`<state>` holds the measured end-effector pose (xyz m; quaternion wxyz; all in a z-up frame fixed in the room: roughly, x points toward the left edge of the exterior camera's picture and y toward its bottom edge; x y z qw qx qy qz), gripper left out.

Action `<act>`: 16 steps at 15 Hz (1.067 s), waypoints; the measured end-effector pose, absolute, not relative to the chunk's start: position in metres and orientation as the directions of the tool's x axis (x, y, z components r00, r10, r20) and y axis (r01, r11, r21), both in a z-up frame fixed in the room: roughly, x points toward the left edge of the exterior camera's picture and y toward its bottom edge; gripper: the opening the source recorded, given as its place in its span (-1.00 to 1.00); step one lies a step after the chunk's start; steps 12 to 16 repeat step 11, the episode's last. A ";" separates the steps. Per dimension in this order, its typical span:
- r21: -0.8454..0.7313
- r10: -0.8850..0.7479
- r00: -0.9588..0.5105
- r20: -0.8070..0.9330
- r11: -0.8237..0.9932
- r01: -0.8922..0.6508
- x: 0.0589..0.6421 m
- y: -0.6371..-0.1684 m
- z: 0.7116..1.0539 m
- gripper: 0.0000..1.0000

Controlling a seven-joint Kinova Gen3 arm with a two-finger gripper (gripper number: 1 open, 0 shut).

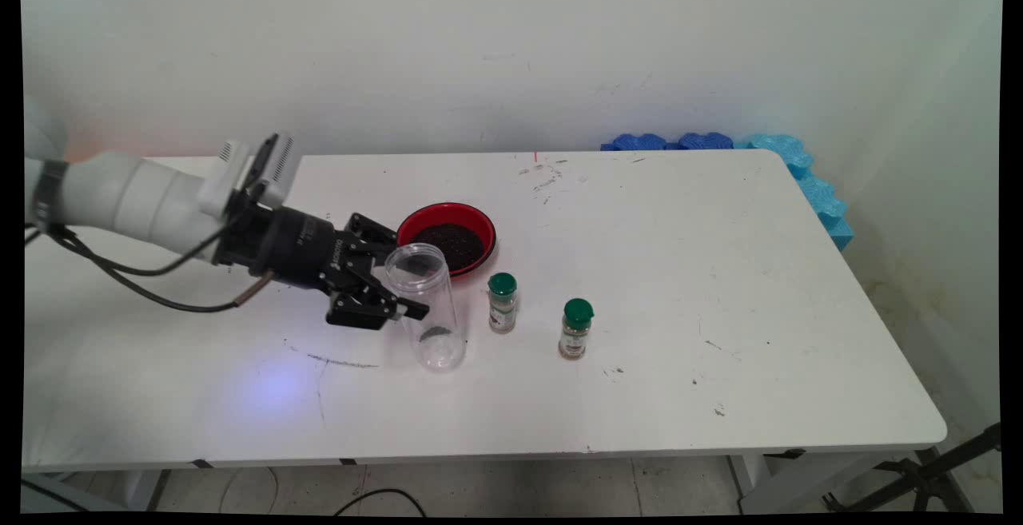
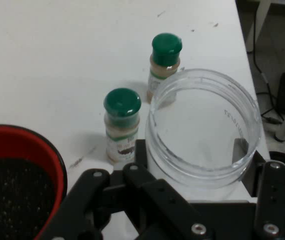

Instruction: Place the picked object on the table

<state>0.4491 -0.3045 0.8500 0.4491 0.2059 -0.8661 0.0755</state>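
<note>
Gripper [image 1: 397, 295] clamped around the open clear jar [image 1: 427, 309] standing on the table [image 1: 719, 285], red bowl [image 1: 447, 237] at its 12 o'clock, two spice bottles [image 1: 502, 302] [image 1: 575, 328] at 3 o'clock; a tilted squeeze could tip the jar against them.

The jar [image 1: 427, 309] stands on the table [image 1: 719, 285] between the gripper's [image 1: 404, 289] fingers; the bowl [image 1: 447, 237] sits just behind it; two spice bottles [image 1: 502, 302] [image 1: 575, 328] stand to its right, apart.
</note>
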 end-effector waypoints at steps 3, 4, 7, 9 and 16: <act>0.064 -0.306 -0.510 0.804 0.897 -0.438 0.446 -0.309 0.834 -1.00; 0.066 -0.310 -0.510 0.803 0.895 -0.441 0.445 -0.311 0.830 -1.00; 0.071 -0.318 -0.503 0.803 0.890 -0.450 0.442 -0.315 0.821 -1.00; 0.072 -0.320 -0.499 0.806 0.889 -0.453 0.441 -0.316 0.818 1.00; 0.071 -0.319 -0.495 0.809 0.887 -0.456 0.441 -0.319 0.816 1.00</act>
